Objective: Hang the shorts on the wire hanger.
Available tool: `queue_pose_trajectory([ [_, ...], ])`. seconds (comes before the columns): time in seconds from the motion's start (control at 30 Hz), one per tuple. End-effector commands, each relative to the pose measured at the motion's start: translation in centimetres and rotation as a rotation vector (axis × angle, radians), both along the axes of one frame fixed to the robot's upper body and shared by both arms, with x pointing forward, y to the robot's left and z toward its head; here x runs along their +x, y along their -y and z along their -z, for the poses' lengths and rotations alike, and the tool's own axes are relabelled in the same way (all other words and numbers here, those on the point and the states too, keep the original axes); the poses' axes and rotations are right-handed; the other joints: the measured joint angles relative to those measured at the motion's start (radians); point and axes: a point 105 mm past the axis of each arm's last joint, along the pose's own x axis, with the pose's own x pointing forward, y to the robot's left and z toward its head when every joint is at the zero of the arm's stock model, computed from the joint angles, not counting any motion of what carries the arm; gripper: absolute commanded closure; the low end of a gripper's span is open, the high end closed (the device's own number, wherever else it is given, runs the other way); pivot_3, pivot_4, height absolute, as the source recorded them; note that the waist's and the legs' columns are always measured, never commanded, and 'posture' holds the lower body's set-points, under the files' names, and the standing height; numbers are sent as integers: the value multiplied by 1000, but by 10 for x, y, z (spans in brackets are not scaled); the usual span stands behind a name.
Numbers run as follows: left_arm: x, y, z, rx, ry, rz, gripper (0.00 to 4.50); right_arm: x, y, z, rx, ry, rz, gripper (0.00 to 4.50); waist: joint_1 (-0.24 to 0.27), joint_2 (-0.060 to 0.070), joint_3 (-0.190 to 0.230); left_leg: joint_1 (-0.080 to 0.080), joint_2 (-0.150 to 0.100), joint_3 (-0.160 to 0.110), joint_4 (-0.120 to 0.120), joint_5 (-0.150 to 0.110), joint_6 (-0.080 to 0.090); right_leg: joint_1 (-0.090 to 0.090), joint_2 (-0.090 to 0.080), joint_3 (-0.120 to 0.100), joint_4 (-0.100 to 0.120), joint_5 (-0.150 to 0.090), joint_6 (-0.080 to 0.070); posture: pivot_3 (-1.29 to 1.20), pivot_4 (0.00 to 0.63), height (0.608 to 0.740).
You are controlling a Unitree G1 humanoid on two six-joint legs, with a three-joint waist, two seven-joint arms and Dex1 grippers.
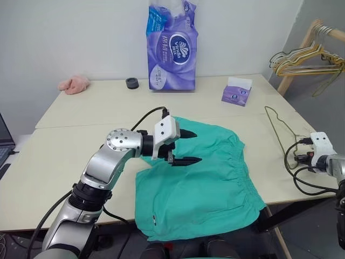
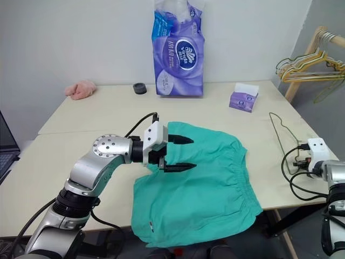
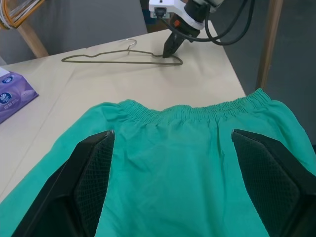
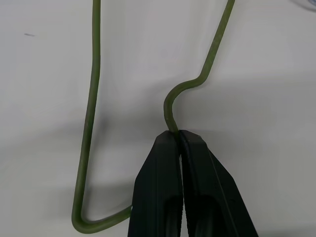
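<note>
The teal shorts (image 1: 205,183) lie flat on the table's front half, waistband to the right, one leg hem hanging over the front edge. My left gripper (image 1: 198,146) hovers open well above the shorts' left part, its black fingers (image 3: 94,173) spread wide over the fabric with nothing between them. The thin olive wire hanger (image 1: 279,129) lies flat on the table to the right of the shorts. My right gripper (image 4: 178,134) is shut on the hanger's wire (image 4: 91,98) at its near corner bend, seen from the left wrist as the right gripper (image 3: 169,49) touching down on the hanger (image 3: 98,56).
A tall purple tissue pack (image 1: 172,46), a small purple tissue box (image 1: 237,90), a black round object (image 1: 132,83) and a pink cloth (image 1: 74,84) sit along the table's back. A bunch of wire hangers (image 1: 304,58) hangs on a wooden rack at far right.
</note>
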Motion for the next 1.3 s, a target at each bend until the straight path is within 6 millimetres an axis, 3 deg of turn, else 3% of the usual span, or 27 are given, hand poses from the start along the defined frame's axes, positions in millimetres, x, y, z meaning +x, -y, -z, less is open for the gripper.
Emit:
queue_pose_trajectory([
  [0.03, 7, -2, -13, -32, 48, -31, 15, 2, 6, -26, -81, 66, -51, 4500, 0, 1, 1, 0, 0, 0, 0, 0, 0, 0, 0, 0, 0, 0, 0, -90, 45, 740],
  [0.17, 24, -17, -17, -64, 38, -120, 15, 2, -10, -63, -244, 155, -268, 4500, -2, 7, 4, -1, 0, 1, -1, 0, 0, -1, 0, 0, 0, -2, 4, -100, 46, 740],
  [0.27, 35, -26, -23, -86, 29, -165, 15, -2, -26, -77, -314, 184, -402, 4500, -7, 8, 4, -1, 0, 1, -1, 0, 0, -3, 0, 0, 1, -3, 5, -102, 47, 740],
  [0.37, 58, -48, -32, -95, 31, -257, 15, -9, -64, -96, -446, 225, -665, 4500, -9, 8, 5, -1, 1, 1, -1, 0, 0, -3, 1, 0, 1, -3, 5, -111, 49, 740],
  [0.53, 74, -67, -43, -105, -15, -291, 15, -23, -113, -95, -673, 226, -1034, 4500, -10, 7, 5, -1, 1, 1, -1, 0, 0, -5, 1, -1, 1, -3, 6, -114, 50, 740],
  [0.77, 68, -83, -25, 40, -128, -237, 15, -20, -165, -103, -1004, 373, -1349, 4500, -7, 6, 6, -2, 0, 4, -1, -1, -1, -6, 0, 0, 1, -3, 7, -112, 51, 740],
  [1.03, 49, -85, 3, 136, -252, -157, 15, -11, -202, -132, -1138, 642, -1415, 4500, -6, 6, 6, -2, 0, 4, -1, -1, -1, -8, 0, 0, 4, -3, 7, -117, 50, 740],
  [1.3, 35, -83, 25, 186, -286, -108, 15, -5, -213, -147, -1135, 751, -1379, 4500, -6, 5, 6, -2, 1, 3, -1, -1, -1, -8, -3, 0, 5, 0, 2, -118, 49, 740],
])
